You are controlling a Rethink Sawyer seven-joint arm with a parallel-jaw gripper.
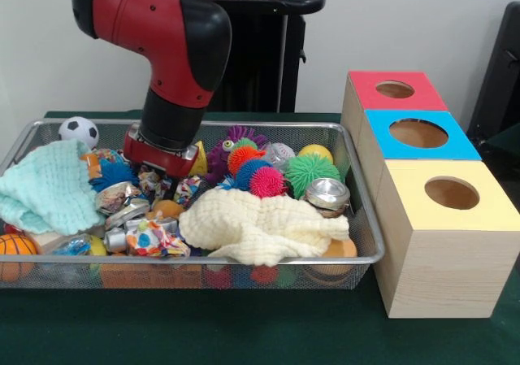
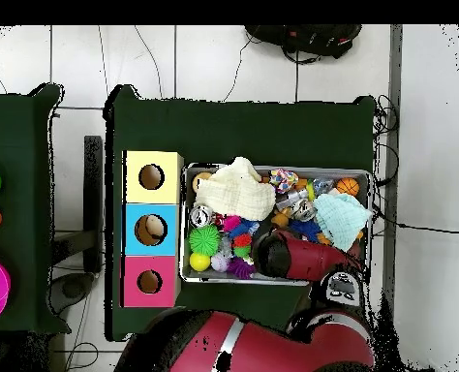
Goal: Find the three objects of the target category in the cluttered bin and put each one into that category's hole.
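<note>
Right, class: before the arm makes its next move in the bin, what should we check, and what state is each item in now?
1. gripper down among the clutter in the wire bin: ok.
2. Gripper open or shut: cannot tell, its tip is buried among the crumpled wrappers.
3. Anything held: cannot tell.
4. Holes of the red box, blue box and yellow box uncovered: ok.
5. Items hidden under the cream cloth and mint cloth: not ok, both cover part of the bin.
6. Spiky balls in the open beside the arm: ok.
</note>
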